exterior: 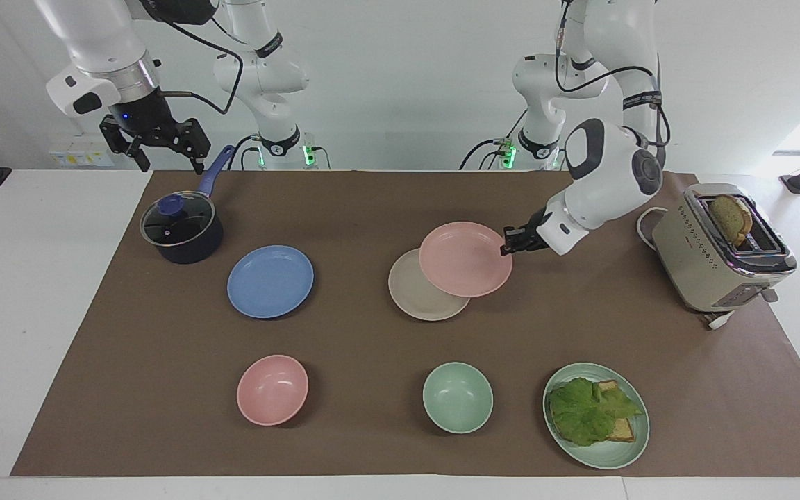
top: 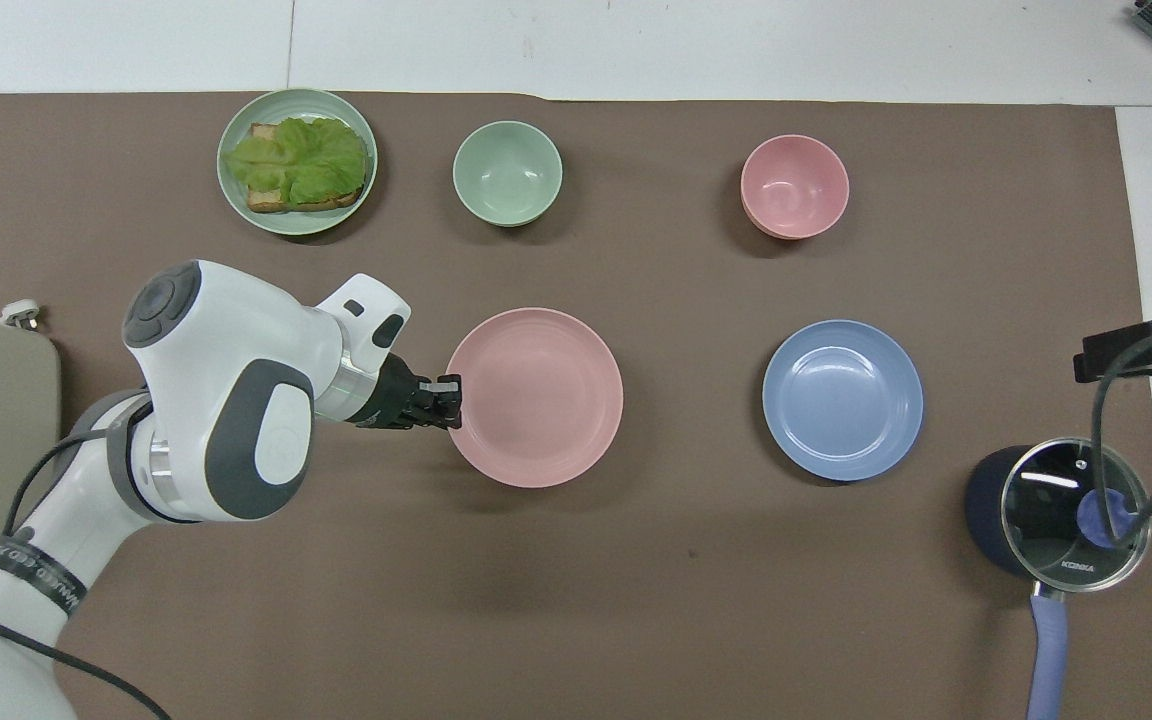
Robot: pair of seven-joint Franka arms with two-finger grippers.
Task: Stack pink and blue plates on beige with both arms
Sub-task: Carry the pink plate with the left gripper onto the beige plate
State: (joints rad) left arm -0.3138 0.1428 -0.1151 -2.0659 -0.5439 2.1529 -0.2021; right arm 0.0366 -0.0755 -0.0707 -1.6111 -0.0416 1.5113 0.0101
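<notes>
Your left gripper (exterior: 509, 244) is clamped shut on the rim of the one round pale pink plastic plate (exterior: 464, 259), gripping at its 9 o'clock in the overhead view; the plate hangs over the single round cream-beige plate (exterior: 414, 295), hiding it from above; one round cornflower blue plate (top: 842, 399) lies at 3 o'clock; your right gripper (exterior: 164, 144) waits spread wide over the lidded dark saucepan (exterior: 182, 230); farther out, two bowls, pink (top: 794, 186) and green (top: 507, 172), one green plate of lettuce toast (top: 297, 161), one beige toaster (exterior: 718, 248).

Held plate (exterior: 464, 259) hangs over another plate (exterior: 414, 297); third plate (exterior: 270, 281) lies apart.
</notes>
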